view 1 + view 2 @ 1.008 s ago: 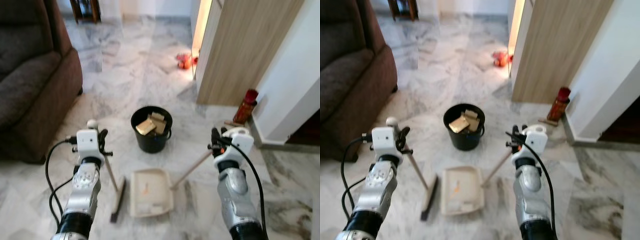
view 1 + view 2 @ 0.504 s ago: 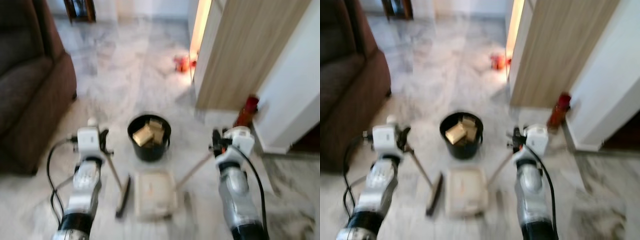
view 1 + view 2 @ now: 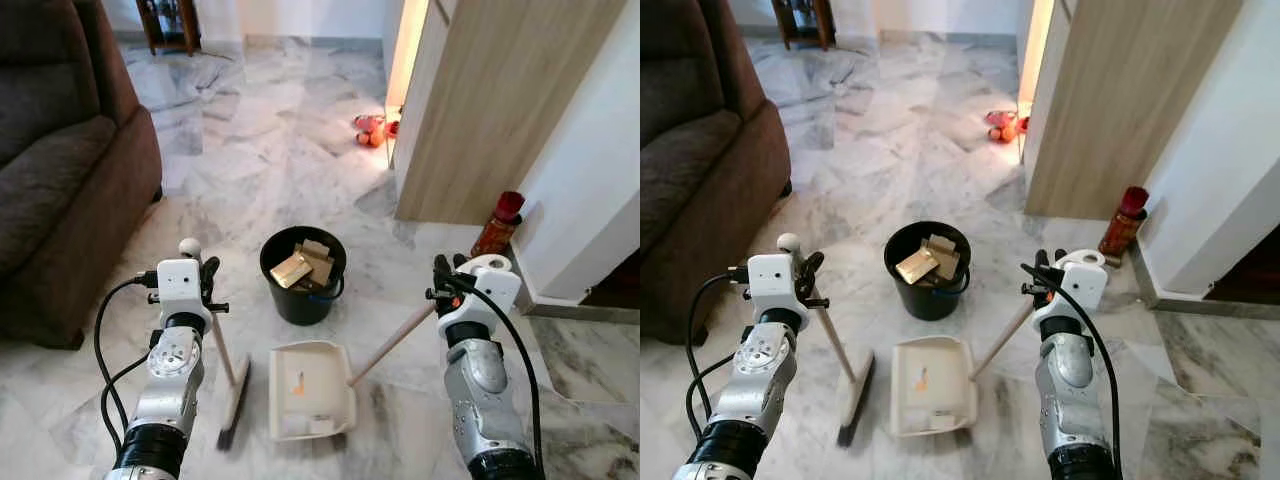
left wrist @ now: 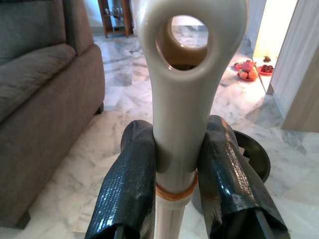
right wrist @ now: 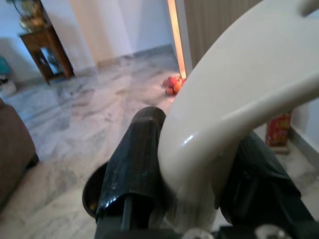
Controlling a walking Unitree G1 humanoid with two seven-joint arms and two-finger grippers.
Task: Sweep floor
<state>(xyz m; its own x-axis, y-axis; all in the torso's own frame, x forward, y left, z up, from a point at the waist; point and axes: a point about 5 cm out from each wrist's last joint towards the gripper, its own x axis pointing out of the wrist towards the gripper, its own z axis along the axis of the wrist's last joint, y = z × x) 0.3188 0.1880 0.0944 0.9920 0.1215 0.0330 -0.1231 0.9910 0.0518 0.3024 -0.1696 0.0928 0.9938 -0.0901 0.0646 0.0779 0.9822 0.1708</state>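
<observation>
My left gripper (image 3: pixel 204 277) is shut on the cream handle top (image 4: pixel 187 79) of a broom; its stick slants down to the broom head (image 3: pixel 235 405) resting on the marble floor. My right gripper (image 3: pixel 446 277) is shut on the cream grip (image 5: pixel 234 99) of a dustpan handle (image 3: pixel 392 342), which slopes down to the cream dustpan (image 3: pixel 310 390) lying flat on the floor between my arms. A small orange speck lies in the pan. Just beyond it stands a black bucket (image 3: pixel 303 274) holding tan crumpled scraps.
A brown sofa (image 3: pixel 60 170) fills the left side. A wooden door panel (image 3: pixel 490 110) and white wall stand at the right, with a red bottle (image 3: pixel 497 224) at their foot. Small orange objects (image 3: pixel 370 127) lie by the lit doorway. Open marble floor stretches ahead.
The head camera has shifted and the blur has cleared. Broom, dustpan and bucket keep the same layout; both grippers still hold their handles.
</observation>
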